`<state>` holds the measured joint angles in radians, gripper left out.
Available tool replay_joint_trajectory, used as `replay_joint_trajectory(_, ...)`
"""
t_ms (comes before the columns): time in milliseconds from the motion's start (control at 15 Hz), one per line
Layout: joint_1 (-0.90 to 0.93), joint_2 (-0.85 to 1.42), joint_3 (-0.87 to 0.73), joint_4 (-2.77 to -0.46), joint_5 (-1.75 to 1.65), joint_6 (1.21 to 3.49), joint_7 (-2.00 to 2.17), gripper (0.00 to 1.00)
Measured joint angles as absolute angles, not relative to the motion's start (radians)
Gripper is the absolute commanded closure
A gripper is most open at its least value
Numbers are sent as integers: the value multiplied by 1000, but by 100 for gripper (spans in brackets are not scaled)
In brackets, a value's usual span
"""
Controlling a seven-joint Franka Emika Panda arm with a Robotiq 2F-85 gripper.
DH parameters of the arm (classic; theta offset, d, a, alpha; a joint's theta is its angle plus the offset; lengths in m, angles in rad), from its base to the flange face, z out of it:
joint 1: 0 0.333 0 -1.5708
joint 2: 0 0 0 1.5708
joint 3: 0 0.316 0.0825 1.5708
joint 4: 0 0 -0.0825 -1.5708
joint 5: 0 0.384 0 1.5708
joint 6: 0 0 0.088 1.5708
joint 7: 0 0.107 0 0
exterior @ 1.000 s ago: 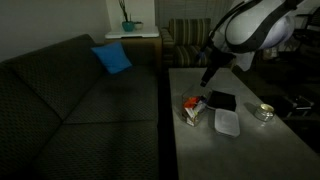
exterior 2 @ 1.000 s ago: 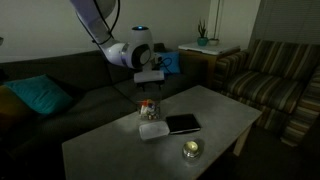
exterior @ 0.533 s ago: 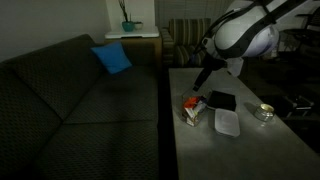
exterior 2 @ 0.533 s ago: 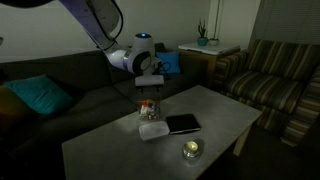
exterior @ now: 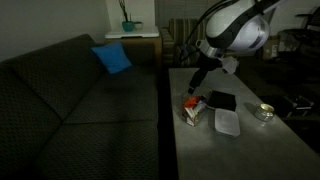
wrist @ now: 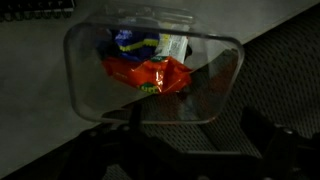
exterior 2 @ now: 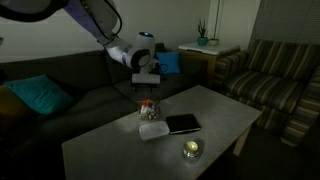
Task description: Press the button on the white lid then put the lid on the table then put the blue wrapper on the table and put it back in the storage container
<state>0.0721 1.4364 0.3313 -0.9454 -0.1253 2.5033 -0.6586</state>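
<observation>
While the white lid [exterior: 227, 121] is lying on the table [exterior: 245, 150] beside the storage container [exterior: 192, 108], I am hovering my gripper [exterior: 198, 87] above that container, jaws spread and empty; the blue wrapper [wrist: 126, 40] is sitting inside, not yet taken out.

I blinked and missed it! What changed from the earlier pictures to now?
The arm shifted a little toward the sofa, its open gripper hanging above the storage container. Nothing was grabbed or let go. The white lid, container and black slab stayed put on the table.

The hand [wrist: 185, 150] looks murky, cut off at bottom edge.
</observation>
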Motion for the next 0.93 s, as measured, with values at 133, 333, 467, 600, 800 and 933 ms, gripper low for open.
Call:
replay_joint_trajectory(133,79,1453,325,-917,-120,2473,-659,0)
replay_joint_trajectory(333,82,1473,310,-899,-108,2467,-663,0)
replay_joint_trajectory(467,82,1473,308,-899,-105,2467,-665,0)
replay_joint_trajectory(600,83,1473,306,-899,-101,2468,-665,0)
replay_joint_trajectory(800,96,1473,300,-898,-105,2469,-652,0)
replay_joint_trajectory(933,113,1473,287,-899,-99,2469,-652,0)
